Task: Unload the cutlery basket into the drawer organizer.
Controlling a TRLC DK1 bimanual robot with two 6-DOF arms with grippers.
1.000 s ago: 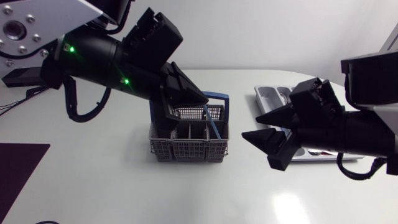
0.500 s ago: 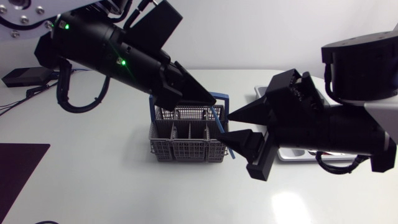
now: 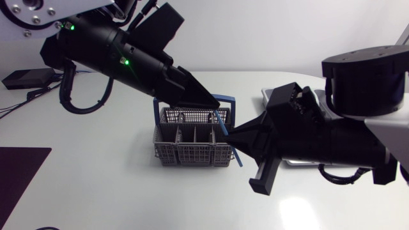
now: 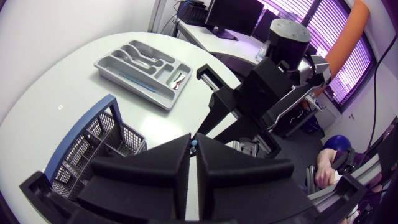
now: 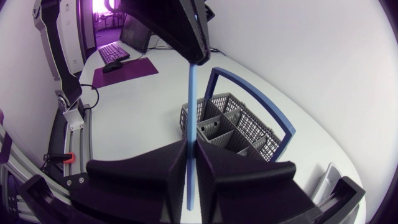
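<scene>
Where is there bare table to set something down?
Free: the white table between basket and dark mat, and in front of the basket. Crowded: right of the basket, where left end effector and right end effector both grip the blue stick.

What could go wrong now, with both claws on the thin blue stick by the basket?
1. The left claw and the right claw both grip the blue stick; if one pulls before the other opens, it may bend or slip out.
2. The stick is close to the basket; a sideways move might catch and tip it.
</scene>
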